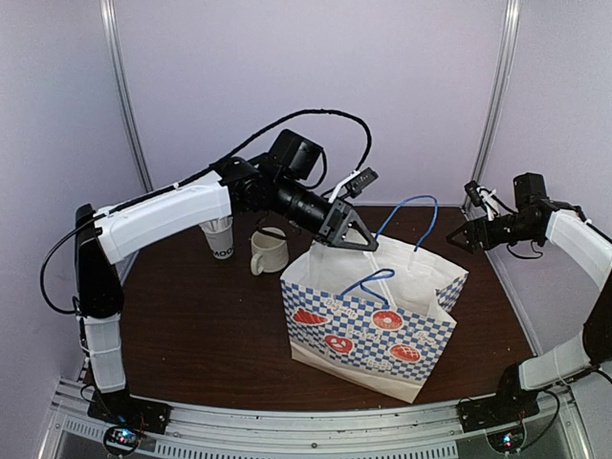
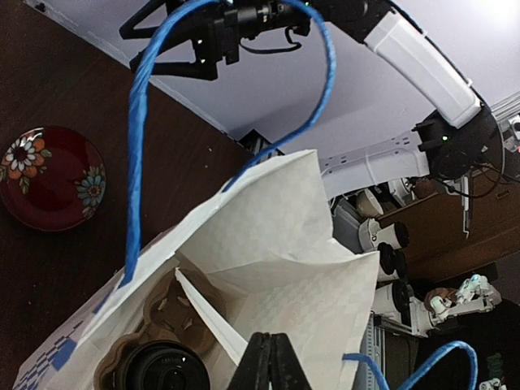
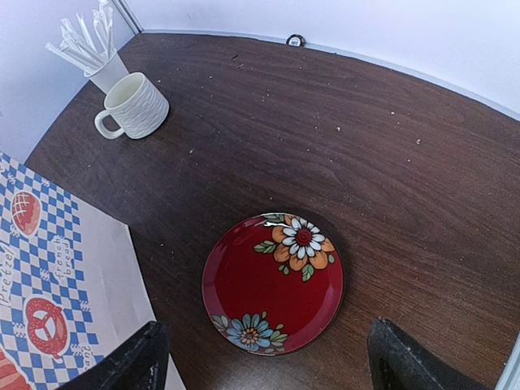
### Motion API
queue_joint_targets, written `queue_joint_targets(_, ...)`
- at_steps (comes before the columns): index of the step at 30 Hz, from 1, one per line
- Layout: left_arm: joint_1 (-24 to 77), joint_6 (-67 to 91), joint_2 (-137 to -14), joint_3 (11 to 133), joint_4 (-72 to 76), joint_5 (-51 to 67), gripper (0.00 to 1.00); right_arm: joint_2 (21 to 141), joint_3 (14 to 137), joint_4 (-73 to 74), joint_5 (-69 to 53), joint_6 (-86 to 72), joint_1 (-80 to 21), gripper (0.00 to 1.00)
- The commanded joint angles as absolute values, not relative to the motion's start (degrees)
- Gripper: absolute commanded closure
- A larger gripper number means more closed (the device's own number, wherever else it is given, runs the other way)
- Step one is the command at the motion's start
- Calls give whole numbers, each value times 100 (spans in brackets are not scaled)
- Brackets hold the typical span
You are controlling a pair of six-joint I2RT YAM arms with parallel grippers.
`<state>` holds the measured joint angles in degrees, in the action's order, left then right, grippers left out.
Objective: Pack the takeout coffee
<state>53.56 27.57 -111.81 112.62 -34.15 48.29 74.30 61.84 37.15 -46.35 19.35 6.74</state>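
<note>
Already the takeout coffee (image 2: 162, 370) sits inside the paper bag (image 1: 368, 320), with its black lid showing in a cardboard carrier (image 2: 175, 313).

Your left pincer (image 2: 272, 361) is pinched shut on a white straw just over the bag's mouth, with a blue handle (image 2: 138, 146) looping up beside it. Your right pincer (image 3: 278, 357) is spread wide and holds nothing, above a red flowered plate (image 3: 272, 284) beside the bag. At the far left stand a cream mug (image 1: 270, 251) and a cup of white straws (image 1: 220, 234), clear of the bag. The bag's blue-and-white checks carry pretzel drawings and the word "Pretzel". The dark brown tabletop (image 3: 366, 138) is crumb-speckled, and pale lilac walls (image 1: 306, 76) close it in.
</note>
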Motion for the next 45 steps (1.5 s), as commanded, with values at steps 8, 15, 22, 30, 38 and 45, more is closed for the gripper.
queue_joint_targets(8,5387,2366,-11630,12228,-4218,4577,58,7493,6266,3795,-4673,1989,694,12)
queue_joint_targets(15,5318,1143,-11034,12628,-5188,3371,30,7432,6798,4152,-4522,1897,694,11)
queue_joint_targets(22,4630,517,-10274,12385,-5637,2029,17,7460,8221,4968,-3994,2005,694,2)
queue_joint_targets(30,3933,98,-9038,10866,-4653,-435,2,7279,8620,4053,-1942,548,703,1)
queue_joint_targets(38,3557,674,-8501,9243,-3297,-2354,3,7055,8854,4158,-1950,191,699,1)
queue_joint_targets(45,3335,1033,-8437,9018,-3276,-2446,2,6943,8835,4277,-2320,237,702,1)
